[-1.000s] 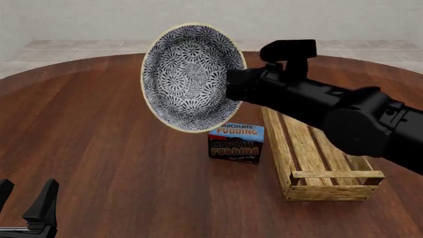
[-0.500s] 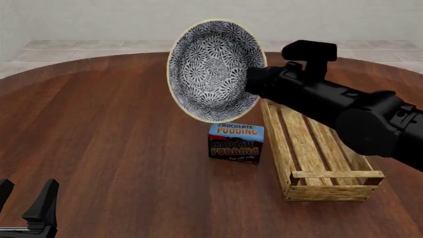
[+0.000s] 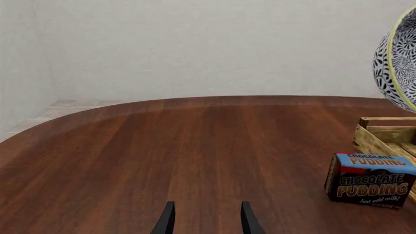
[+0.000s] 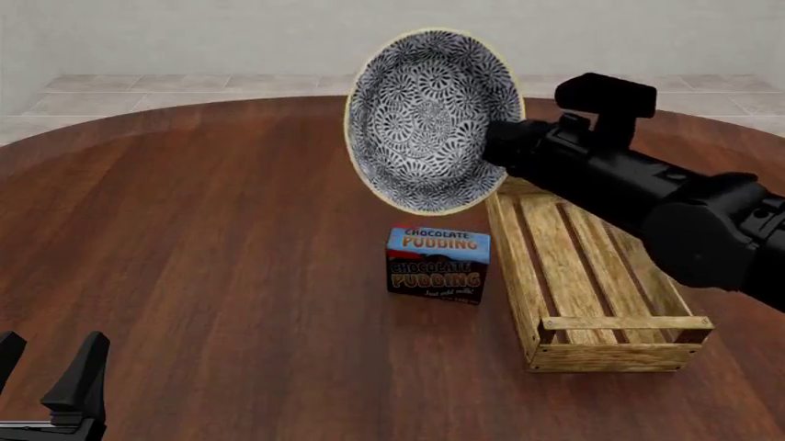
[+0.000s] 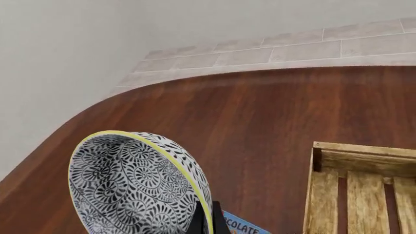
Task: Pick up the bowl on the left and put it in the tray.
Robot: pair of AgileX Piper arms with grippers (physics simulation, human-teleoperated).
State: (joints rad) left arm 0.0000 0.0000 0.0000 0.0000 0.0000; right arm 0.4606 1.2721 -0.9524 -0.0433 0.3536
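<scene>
The bowl [image 4: 429, 119], blue-grey floral with a cream rim, hangs in the air tipped on its side, its inside facing the front camera. My right gripper [image 4: 501, 147] is shut on its rim; in the right wrist view the fingers [image 5: 209, 222] pinch the rim of the bowl [image 5: 130, 187]. The bowl hovers above the pudding box and just left of the far end of the tray [image 4: 589, 276], a long light wooden slatted crate [image 5: 364, 190]. My left gripper [image 4: 50, 386] stands open and empty at the near left, fingers [image 3: 206, 219] apart. The bowl's edge [image 3: 396, 63] shows in the left wrist view.
A blue chocolate pudding box [image 4: 438, 265] stands upright just left of the tray, below the bowl; it also shows in the left wrist view [image 3: 369, 180]. The round dark wooden table [image 4: 221, 239] spreads to the left. A tiled floor and pale wall lie beyond.
My right arm has carried the bowl to the right and slightly up, from left of the pudding box to above it, closer to the tray. The left gripper has not moved.
</scene>
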